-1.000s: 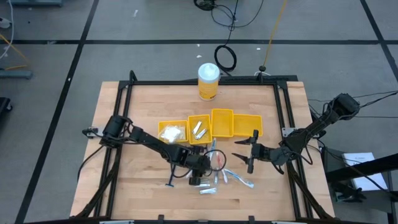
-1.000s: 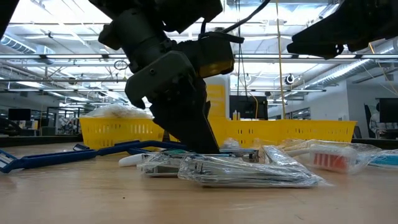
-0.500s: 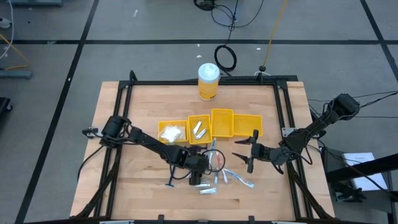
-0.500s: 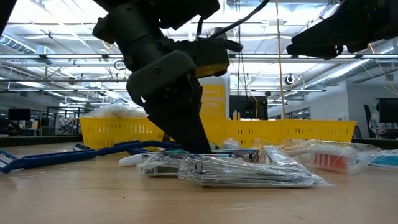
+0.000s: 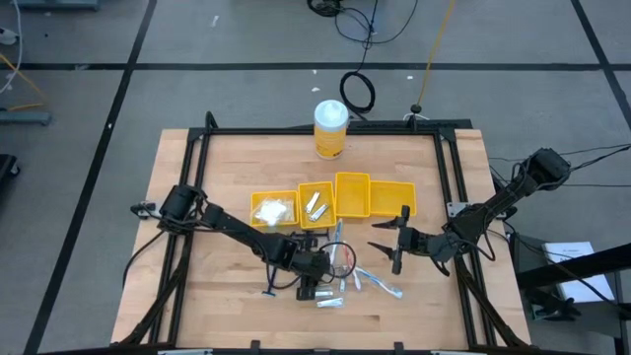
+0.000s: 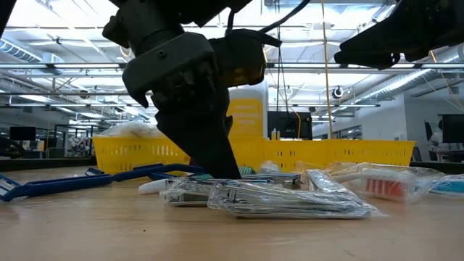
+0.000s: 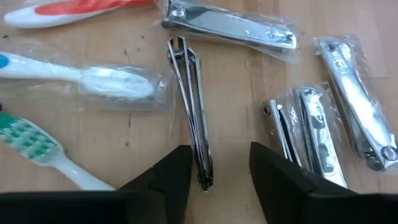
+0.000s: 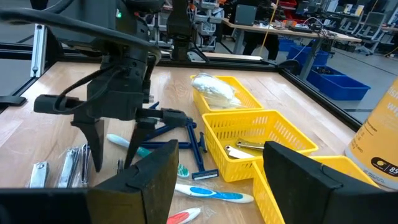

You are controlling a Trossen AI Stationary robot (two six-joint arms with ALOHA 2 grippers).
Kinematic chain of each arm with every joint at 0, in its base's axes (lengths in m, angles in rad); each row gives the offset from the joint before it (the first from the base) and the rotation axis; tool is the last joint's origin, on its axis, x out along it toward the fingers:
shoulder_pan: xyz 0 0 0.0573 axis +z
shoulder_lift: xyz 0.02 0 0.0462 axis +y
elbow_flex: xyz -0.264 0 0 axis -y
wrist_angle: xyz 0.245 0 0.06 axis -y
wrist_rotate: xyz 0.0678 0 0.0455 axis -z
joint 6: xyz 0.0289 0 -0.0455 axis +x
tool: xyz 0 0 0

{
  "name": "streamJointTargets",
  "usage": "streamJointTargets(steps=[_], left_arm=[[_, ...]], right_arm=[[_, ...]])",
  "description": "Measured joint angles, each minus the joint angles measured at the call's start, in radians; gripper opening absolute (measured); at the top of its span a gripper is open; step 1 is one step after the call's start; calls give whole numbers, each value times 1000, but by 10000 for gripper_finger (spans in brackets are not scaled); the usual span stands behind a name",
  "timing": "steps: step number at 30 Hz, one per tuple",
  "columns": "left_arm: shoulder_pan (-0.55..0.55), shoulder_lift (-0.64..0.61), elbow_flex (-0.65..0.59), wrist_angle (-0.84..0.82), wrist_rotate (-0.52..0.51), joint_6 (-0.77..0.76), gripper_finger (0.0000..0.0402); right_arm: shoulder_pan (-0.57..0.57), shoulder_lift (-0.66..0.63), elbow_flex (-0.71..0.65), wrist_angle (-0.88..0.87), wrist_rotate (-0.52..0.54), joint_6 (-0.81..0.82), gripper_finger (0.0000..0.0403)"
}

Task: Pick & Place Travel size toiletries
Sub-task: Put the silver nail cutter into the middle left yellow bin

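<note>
A loose pile of small items lies on the wood near the table's near edge: silvery nail clippers in clear wrappers (image 7: 323,134), one bare clipper (image 7: 191,118), wrapped toothbrushes (image 7: 93,84) and dark blue razors (image 6: 72,181). My left gripper (image 7: 214,177) is open and points down at the pile (image 5: 335,286). Its fingers stand on either side of the bare clipper's near end; whether they touch it does not show. In the low view its tips (image 6: 221,172) reach table height. My right gripper (image 5: 392,242) hangs open, right of the pile, above the table.
A row of yellow bins (image 5: 380,202) stands just beyond the pile; one holds white packets (image 5: 274,209), the one beside it silvery clippers (image 5: 315,205). A tall yellow canister (image 5: 330,128) stands near the far edge. A black frame (image 5: 449,197) rims the table.
My left gripper has moved a little toward the table's near edge, staying low over the clippers. The items on the table have not shifted.
</note>
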Motion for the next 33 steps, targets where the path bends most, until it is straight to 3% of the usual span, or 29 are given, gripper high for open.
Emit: streamJointTargets(steps=[11,23,33], left_arm=[[2,1,-1,19,-96,-103,58],[2,2,-1,39,-105,-128,9],[-10,-22,7,38,-109,-92,5]], right_arm=[[0,0,0,0,0,0,221],[0,0,0,0,0,0,221],[0,0,0,1,0,0,221]])
